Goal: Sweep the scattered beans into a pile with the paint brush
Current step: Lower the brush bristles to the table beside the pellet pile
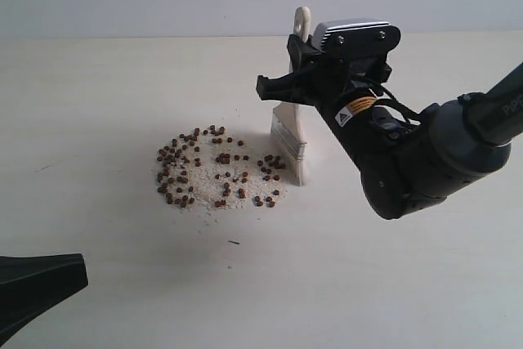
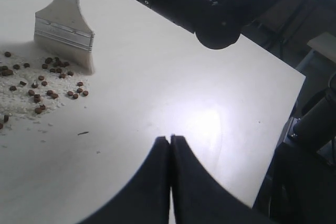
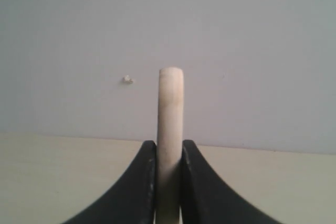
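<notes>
Pale cream table (image 1: pixel 392 284) beneath a plain grey-white wall: the right end effector (image 1: pixel 288 87), on a black arm reaching in from the right of the frame, pinches the cream wooden handle of a wide flat paint brush (image 1: pixel 289 138) with silver ferrule and white bristles. The brush stands nearly upright, its bristles touching the right edge of a loose pile (image 1: pixel 214 171) of tiny reddish-brown beans (image 1: pixel 222 158) and off-white crumbs at centre frame. The left end effector (image 2: pixel 170 148), jaws pressed together, hovers at the exterior view's lower left, well apart.
</notes>
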Robot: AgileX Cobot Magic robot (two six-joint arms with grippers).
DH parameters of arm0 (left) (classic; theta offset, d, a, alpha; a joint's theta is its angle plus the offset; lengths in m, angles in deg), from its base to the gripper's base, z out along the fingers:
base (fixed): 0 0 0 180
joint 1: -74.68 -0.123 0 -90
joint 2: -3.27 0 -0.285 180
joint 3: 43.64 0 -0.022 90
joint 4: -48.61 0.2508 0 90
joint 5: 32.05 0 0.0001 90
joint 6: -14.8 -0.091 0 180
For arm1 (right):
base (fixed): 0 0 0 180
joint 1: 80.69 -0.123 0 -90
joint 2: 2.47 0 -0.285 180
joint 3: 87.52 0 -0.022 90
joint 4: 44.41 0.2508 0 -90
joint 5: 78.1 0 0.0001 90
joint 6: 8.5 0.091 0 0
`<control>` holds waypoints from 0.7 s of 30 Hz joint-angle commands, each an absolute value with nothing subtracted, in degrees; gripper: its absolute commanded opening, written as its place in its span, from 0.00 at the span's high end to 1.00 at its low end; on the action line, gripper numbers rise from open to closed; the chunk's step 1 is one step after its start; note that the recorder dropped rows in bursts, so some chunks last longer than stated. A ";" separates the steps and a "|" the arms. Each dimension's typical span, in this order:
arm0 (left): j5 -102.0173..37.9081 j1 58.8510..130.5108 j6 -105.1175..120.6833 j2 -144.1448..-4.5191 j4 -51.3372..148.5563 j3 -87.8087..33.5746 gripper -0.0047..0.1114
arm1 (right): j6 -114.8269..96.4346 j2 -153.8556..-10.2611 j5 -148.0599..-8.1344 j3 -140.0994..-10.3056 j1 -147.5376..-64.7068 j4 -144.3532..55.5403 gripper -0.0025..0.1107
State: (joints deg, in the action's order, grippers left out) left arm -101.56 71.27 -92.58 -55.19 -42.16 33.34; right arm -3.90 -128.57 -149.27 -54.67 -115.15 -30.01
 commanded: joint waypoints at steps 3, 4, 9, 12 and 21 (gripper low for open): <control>-102.02 71.20 -92.95 -54.85 -42.40 33.57 0.96 | -1.05 -129.06 -148.06 -54.74 -115.34 -33.19 0.98; -102.02 71.20 -92.95 -54.85 -42.40 33.57 0.96 | -0.64 -129.06 -148.06 -54.74 -115.34 -33.64 0.98; -102.02 71.20 -92.95 -54.85 -42.40 33.57 0.96 | 0.83 -129.06 -148.06 -54.74 -115.34 -35.74 0.98; -102.02 71.20 -92.95 -54.85 -42.40 33.57 0.96 | 0.81 -129.06 -148.06 -54.74 -115.34 -35.74 0.98; -102.02 71.20 -93.04 -54.85 -42.40 33.57 0.96 | -0.98 -128.62 -148.06 -54.74 -115.34 -32.99 0.98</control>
